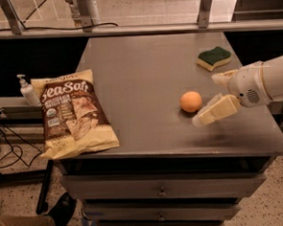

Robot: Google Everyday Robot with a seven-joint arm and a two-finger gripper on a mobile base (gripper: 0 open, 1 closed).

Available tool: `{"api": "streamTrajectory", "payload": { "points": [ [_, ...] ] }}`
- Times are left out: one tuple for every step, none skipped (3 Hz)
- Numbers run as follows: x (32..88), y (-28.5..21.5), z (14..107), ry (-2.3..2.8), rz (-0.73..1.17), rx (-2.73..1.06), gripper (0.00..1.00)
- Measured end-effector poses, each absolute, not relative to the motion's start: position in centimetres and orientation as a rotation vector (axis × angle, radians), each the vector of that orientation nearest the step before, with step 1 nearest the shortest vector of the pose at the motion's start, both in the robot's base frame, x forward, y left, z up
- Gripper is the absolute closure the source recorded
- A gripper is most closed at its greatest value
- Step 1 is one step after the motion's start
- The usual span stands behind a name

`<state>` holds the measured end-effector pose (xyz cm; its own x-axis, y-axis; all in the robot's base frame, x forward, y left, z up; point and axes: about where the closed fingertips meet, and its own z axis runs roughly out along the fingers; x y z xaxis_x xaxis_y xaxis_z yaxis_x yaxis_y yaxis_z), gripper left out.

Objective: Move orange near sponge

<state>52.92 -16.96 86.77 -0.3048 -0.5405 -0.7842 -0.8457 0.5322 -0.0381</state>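
The orange [191, 102] is a small round fruit lying on the grey table top [139, 76], right of the middle. The sponge [214, 57], dark green on top with a pale yellow base, lies at the table's back right, apart from the orange. My gripper [206, 99] reaches in from the right on a white arm, just to the right of the orange and low over the table. Its two cream fingers [214, 112] are spread apart and hold nothing. The lower finger's tip is close beside the orange.
A brown and yellow chip bag [74, 114] lies at the table's front left. A small pump bottle [27, 90] stands on a ledge left of the table. Drawers are below the table's front edge. A shoe and a leg show at bottom left.
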Motion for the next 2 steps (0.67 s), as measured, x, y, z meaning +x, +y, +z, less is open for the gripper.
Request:
{"api": "streamTrajectory", "payload": {
  "points": [
    [53.7,-16.2,85.2,1.982,0.526,-1.107,0.0],
    [54.0,-15.8,84.0,1.976,0.547,-1.091,0.19]
  ]
}}
